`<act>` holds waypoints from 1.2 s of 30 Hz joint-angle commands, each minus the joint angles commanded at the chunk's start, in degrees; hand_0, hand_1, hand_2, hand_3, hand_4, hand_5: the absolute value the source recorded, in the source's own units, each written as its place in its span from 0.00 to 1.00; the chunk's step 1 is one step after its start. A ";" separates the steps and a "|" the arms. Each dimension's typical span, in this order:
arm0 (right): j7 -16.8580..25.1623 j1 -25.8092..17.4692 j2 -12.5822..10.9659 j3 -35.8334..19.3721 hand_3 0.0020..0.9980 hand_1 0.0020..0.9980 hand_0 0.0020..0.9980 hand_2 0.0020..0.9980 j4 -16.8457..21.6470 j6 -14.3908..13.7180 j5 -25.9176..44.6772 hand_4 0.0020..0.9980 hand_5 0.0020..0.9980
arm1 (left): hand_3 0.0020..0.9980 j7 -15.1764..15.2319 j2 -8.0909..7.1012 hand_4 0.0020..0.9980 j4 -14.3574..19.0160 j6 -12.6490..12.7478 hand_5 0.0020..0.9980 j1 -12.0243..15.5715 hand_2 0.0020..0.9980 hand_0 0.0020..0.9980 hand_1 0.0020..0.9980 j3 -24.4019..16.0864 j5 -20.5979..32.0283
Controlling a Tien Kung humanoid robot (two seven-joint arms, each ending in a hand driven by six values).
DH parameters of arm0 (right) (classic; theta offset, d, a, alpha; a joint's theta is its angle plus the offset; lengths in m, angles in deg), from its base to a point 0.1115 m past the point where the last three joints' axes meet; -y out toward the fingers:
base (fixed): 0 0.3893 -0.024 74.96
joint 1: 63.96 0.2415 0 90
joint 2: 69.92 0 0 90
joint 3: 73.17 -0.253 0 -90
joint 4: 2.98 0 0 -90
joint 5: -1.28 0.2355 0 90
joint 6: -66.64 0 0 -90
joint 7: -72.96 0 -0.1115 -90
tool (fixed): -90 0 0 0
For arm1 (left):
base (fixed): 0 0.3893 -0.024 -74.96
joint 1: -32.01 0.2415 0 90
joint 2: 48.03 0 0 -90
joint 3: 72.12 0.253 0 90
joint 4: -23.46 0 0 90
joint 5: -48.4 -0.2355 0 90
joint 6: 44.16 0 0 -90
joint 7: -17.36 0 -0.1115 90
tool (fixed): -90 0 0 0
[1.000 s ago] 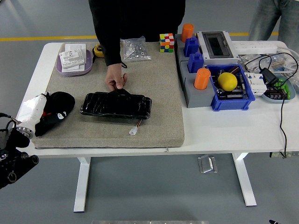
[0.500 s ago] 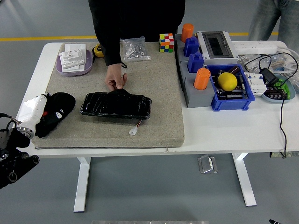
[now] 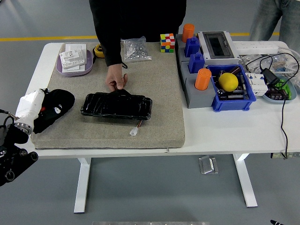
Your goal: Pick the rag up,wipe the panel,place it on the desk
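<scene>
While the white table (image 3: 225, 131) fills most of the view, the work sits on its left half, on a grey felt mat (image 3: 159, 93). Near the mat's middle lies the panel (image 3: 116, 106), a glossy black slab set lengthwise, with a small white connector (image 3: 134, 132) on a short wire just off its near edge. A person (image 3: 136, 18) in dark clothing stands at the far side and presses 1 hand (image 3: 116, 80) on the panel's far edge, seemingly steadying it.

At the mat's left end lies the rag (image 3: 56, 108), a dark crumpled cloth. The left hand (image 3: 29, 108), white-shelled, touches it at its left side; whether the fingers are clenched on the cloth or lying loose, I cannot tell, because the hand's back covers them. The rag looks bunched at the hand; whether it is starting to lift, I cannot tell either. The right arm is not in view.

So the job appears to be at step 1, the pick-up, with wiping and set-down not begun. The next move likely calls for a lift clear of the mat, then a carry rightward to the panel's near left end, staying away from the person's hand.

Farther off stand a blue bin (image 3: 234, 93) holding a yellow ball (image 3: 228, 81), 2 orange cylinders, and a colour cube (image 3: 167, 42).
</scene>
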 joint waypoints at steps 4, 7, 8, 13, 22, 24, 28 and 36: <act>0.02 0.05 0.01 -0.03 0.64 0.67 0.78 0.72 0.00 -0.02 -0.01 1.00 0.56 | 0.62 -1.45 -0.73 0.49 4.08 -0.52 0.17 0.18 0.65 0.25 0.13 -1.65 -0.66; 0.02 0.04 0.07 -0.03 0.64 0.67 0.78 0.72 -0.05 -0.02 -0.01 1.00 0.56 | 0.53 -2.79 -1.09 0.49 7.34 -0.98 0.18 0.08 0.56 0.25 0.13 -2.11 -1.21; 0.03 0.06 0.06 -0.01 0.64 0.67 0.78 0.72 -0.03 -0.01 -0.03 1.00 0.56 | 0.53 -3.11 -1.09 0.49 8.46 -1.06 0.18 -0.04 0.56 0.25 0.13 -2.19 -1.55; 0.09 0.19 0.02 -0.06 0.64 0.67 0.78 0.72 -0.01 -0.02 -0.01 1.00 0.56 | 0.53 -3.92 -0.38 0.48 10.20 -1.14 0.17 -1.06 0.56 0.25 0.12 -1.50 -1.57; 0.16 0.08 -0.25 -0.04 0.64 0.67 0.78 0.72 -0.02 0.11 0.08 1.00 0.56 | 0.53 -5.43 1.87 0.48 7.52 -1.37 0.17 -3.46 0.56 0.25 0.12 1.74 -2.78; 0.18 0.06 -0.32 0.02 0.64 0.67 0.78 0.72 -0.02 0.13 0.05 1.00 0.56 | 0.53 -5.72 2.19 0.47 7.07 -1.51 0.16 -3.72 0.56 0.24 0.12 2.44 -2.84; 0.22 0.04 -0.49 0.25 0.64 0.67 0.78 0.72 -0.02 0.20 0.10 1.00 0.56 | 0.53 -6.02 2.83 0.47 6.44 -1.63 0.16 -4.11 0.56 0.24 0.12 3.50 -3.05; 0.33 0.12 -0.76 0.50 0.64 0.67 0.78 0.72 -0.02 0.32 0.16 1.00 0.56 | 0.53 -6.74 3.99 0.46 6.74 -1.65 0.13 -5.14 0.56 0.24 0.11 5.35 -3.84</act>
